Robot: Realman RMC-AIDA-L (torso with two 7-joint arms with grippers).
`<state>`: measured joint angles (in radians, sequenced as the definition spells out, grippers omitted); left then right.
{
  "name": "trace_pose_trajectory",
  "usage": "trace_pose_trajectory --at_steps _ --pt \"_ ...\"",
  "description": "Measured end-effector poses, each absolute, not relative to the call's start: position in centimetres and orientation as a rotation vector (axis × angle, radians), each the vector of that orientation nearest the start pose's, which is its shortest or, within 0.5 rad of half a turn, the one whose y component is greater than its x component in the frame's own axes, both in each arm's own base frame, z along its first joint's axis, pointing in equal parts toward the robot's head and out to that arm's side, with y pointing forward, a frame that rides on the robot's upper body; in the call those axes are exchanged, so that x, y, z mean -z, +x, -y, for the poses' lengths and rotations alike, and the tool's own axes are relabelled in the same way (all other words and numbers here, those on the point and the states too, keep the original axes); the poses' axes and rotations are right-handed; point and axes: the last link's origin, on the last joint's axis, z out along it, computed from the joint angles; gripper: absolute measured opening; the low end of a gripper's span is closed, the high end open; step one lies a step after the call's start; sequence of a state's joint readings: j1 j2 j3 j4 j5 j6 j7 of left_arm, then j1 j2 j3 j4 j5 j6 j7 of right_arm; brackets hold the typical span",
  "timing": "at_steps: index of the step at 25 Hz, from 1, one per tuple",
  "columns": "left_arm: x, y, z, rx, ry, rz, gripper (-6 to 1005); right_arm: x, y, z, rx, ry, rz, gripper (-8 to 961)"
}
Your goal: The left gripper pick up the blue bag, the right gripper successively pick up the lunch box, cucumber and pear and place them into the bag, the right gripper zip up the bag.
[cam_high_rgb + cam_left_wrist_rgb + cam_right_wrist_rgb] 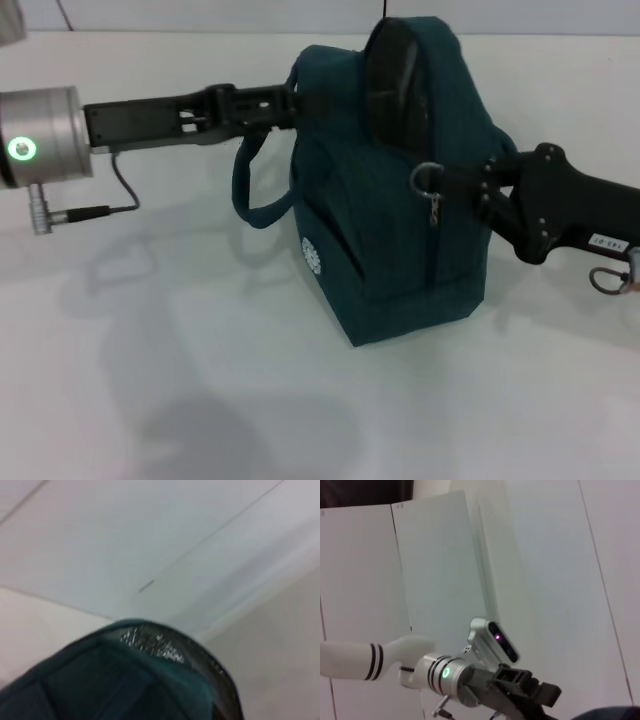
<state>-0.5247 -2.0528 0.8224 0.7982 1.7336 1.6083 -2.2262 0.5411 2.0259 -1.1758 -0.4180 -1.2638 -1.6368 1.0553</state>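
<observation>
The blue bag (385,250) stands upright in the middle of the white table (150,350). Its top shows a dark gap along the zip. From the left, my left gripper (284,102) reaches in level and is opening at the bag's upper edge by the handle. My right gripper (452,181) comes from the right and is pinched on the metal ring zip pull (427,180) at the bag's side. The left wrist view looks over the bag's rim (165,680) with silver foil lining (150,642). The lunch box, cucumber and pear are out of view.
A loop handle (243,195) hangs off the bag's left side. A cable and plug (80,212) dangle under my left wrist. The right wrist view shows the left arm (445,672) against white wall panels.
</observation>
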Motion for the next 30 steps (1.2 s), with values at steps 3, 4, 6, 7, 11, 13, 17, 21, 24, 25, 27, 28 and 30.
trace_pose_trajectory --at_steps 3,4,6,7,11,13,17,21,24,25,27,28,30 --pt "-3.8 -22.3 -34.4 1.091 -2.503 1.464 730 1.3 20.6 -32.2 -1.276 -2.635 -0.259 6" --pt "-3.9 -22.5 -34.3 1.097 -2.500 1.441 730 1.2 20.4 -32.4 -1.285 -2.626 -0.252 6" --pt "-4.0 -22.9 -34.0 1.110 -2.494 1.401 729 1.0 19.9 -32.8 -1.297 -2.613 -0.237 6" --pt "-4.2 -23.3 -33.7 1.125 -2.483 1.371 729 0.9 19.6 -33.2 -1.298 -2.607 -0.233 6" --pt "-4.4 -24.0 -33.2 1.142 -2.463 1.337 728 1.2 18.8 -34.3 -1.274 -2.602 -0.226 6" --pt "-4.5 -24.3 -32.9 1.150 -2.454 1.311 727 1.1 18.3 -34.7 -1.282 -2.590 -0.215 6" --pt "-4.6 -24.8 -32.5 1.152 -2.443 1.287 726 0.9 17.4 -36.1 -1.271 -2.557 -0.208 7" --pt "-4.7 -25.1 -32.3 1.142 -2.439 1.289 724 1.2 16.4 -37.0 -1.249 -2.558 -0.193 7" --pt "-4.7 -25.1 -32.2 1.135 -2.449 1.282 723 1.3 15.7 -37.3 -1.252 -2.567 -0.172 7" --pt "-4.8 -25.2 -32.1 1.133 -2.454 1.279 723 1.3 15.7 -37.3 -1.252 -2.571 -0.171 7" --pt "-4.9 -25.3 -31.9 1.130 -2.460 1.274 723 1.7 15.4 -37.0 -1.259 -2.593 -0.168 7" --pt "-5.1 -25.4 -31.8 1.129 -2.458 1.274 722 1.8 15.3 -36.9 -1.262 -2.602 -0.168 7" --pt "-5.6 -25.9 -31.7 1.130 -2.439 1.273 722 2.2 15.1 -36.6 -1.272 -2.618 -0.167 7"
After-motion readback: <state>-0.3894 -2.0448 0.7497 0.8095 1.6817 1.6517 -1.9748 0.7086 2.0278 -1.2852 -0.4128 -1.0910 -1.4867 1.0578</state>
